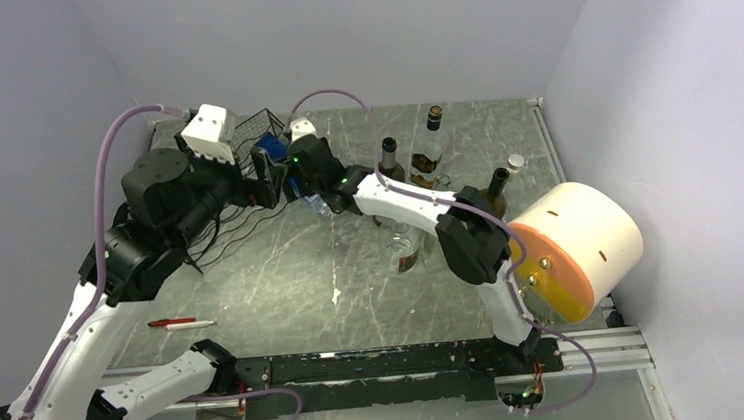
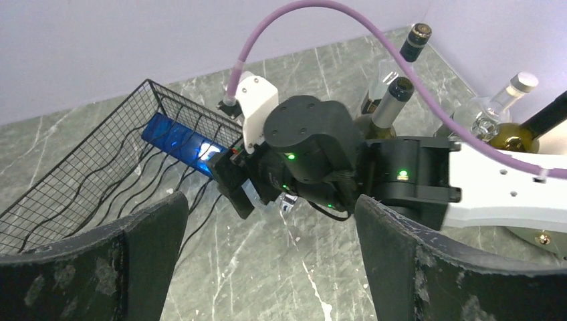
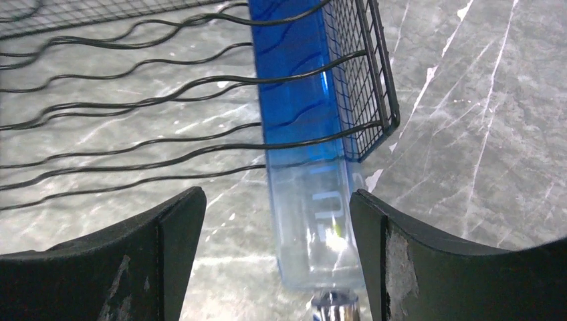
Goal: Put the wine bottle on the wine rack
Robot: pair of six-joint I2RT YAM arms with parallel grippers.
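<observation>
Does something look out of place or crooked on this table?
Yes. A pen lies loose on the table, near the front left. Also, the blue bottle sticks out past the end of the rack, not fully inside it.

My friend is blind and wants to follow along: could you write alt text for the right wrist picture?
A blue wine bottle lies partway inside the black wire wine rack, its clear end sticking out toward the camera. The right gripper has its two dark fingers open on either side of that end, over a grey marbled table.
</observation>
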